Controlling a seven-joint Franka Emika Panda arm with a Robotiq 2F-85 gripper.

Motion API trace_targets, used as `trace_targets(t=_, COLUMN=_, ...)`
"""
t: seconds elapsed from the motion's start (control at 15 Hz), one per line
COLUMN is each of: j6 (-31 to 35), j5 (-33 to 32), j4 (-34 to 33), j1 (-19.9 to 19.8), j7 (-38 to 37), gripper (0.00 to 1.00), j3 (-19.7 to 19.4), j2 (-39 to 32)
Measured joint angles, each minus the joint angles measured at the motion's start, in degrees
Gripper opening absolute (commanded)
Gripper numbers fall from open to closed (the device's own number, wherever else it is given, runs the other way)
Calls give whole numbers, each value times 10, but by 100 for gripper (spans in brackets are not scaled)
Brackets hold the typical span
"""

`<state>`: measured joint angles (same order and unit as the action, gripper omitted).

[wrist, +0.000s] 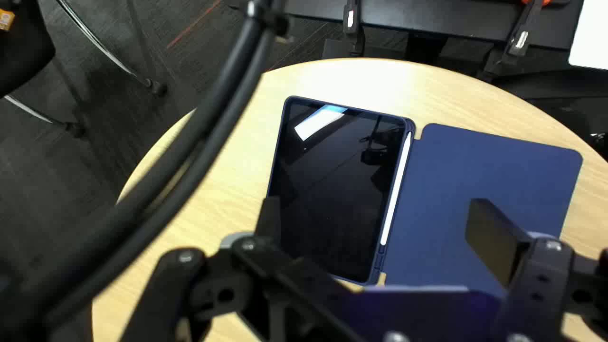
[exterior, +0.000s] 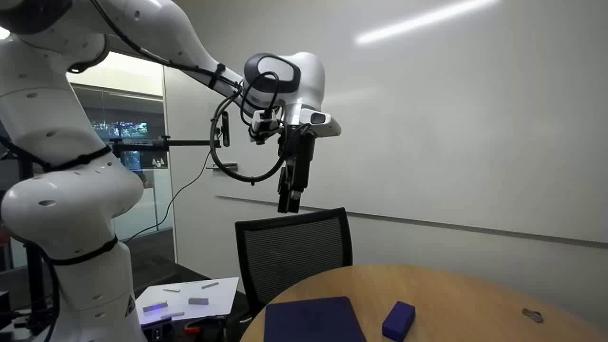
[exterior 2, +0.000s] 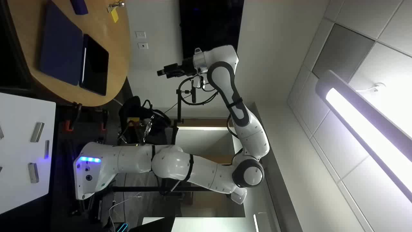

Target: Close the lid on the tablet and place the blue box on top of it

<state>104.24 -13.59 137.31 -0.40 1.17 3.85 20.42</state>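
Well, my empty claw (wrist: 377, 211) hangs spread; in the wrist view, I'd lift the folio cover (wrist: 498, 166) right edge first, folding left onto the tablet (wrist: 332, 190), minding the nearby blue box (exterior: 399, 319).

Fingers (wrist: 491, 240) wide apart, lid (wrist: 489, 178) open beside tablet (wrist: 332, 190) on tbl (wrist: 354, 78), wht stylus (wrist: 396, 190) btwn.

small marks, no legible lettering

no word, brand or number can be read. in an exterior view, a small dark angular emblem (exterior: 129, 305) stands on the glossy white, rounded robot base (exterior: 95, 308), its detail too small to tell. white pointed marks (exterior: 158, 163) show at the tall glass panel (exterior: 137, 107), their meaning unclear. in the wrist view, a small orange patch (wrist: 5, 20) on a black, rounded object (wrist: 23, 57) is too blurred to read.
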Motion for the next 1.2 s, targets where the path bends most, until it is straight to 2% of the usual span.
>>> trace_targets(t=0.8, j6=0, j5=0, j4=0, j1=1, j7=0, gripper=100, j3=-1, j2=0)
trace_targets(t=1.2, j6=10, j5=15, j4=7, j1=32, j7=-4, gripper=100, j3=7, j2=-13)
